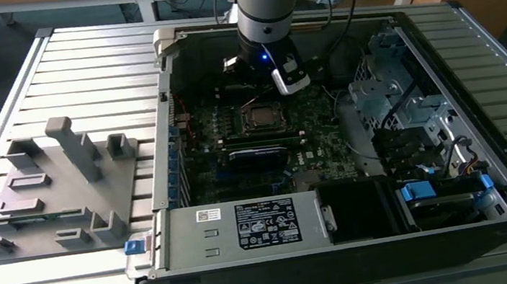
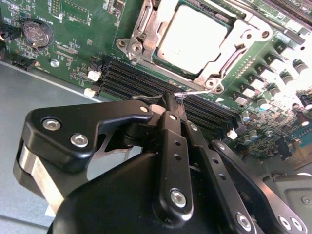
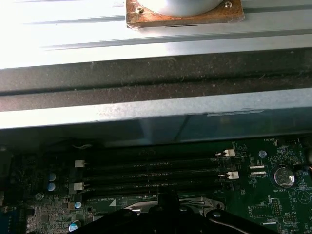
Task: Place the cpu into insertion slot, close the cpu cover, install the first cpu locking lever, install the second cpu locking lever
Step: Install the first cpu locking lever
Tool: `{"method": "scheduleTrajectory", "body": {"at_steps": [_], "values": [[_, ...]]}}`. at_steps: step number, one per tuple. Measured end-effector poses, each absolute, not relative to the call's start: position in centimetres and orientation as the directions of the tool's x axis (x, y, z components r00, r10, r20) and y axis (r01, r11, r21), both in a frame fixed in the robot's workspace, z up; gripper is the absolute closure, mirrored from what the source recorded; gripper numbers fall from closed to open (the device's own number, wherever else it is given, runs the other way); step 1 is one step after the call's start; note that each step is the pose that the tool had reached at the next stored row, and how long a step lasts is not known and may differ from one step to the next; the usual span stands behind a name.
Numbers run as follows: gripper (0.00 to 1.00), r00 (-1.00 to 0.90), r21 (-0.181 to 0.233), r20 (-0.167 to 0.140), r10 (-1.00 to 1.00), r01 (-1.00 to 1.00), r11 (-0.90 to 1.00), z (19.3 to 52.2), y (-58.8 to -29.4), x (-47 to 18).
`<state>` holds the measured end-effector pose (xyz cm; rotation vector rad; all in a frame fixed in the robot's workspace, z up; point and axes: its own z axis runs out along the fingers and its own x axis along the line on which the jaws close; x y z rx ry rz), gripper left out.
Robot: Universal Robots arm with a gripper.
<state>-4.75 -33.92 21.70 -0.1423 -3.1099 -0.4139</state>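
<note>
The cpu (image 2: 195, 36) shows its silvery face in the insertion slot, which it covers. The cpu cover (image 2: 215, 70) lies flat around it as a metal frame. In the exterior view the cpu (image 1: 258, 117) sits mid-motherboard, with my gripper (image 1: 291, 83) just behind it and to the exterior view's right. In the second wrist view my gripper (image 2: 169, 99) has its black fingers (image 2: 170, 141) shut together. Their tips meet a thin wire locking lever (image 2: 200, 91) that runs along the socket's edge. I cannot tell whether the wire is pinched or only touched.
Black memory slots (image 2: 126, 83) run beside the socket, directly under the fingertips. A coin battery (image 2: 38, 31) sits on the green board. The case walls (image 3: 146, 112), a drive cage (image 1: 392, 88) and a power supply (image 1: 244, 223) ring the board. A grey fixture plate (image 1: 56, 188) lies outside the case.
</note>
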Motion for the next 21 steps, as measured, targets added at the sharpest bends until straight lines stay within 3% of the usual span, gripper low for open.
{"method": "scheduleTrajectory", "body": {"at_steps": [21], "values": [[0.90, -0.996, 0.261, 0.013, 0.090, 0.090, 0.961, 21.31, -33.92, -4.76]]}}
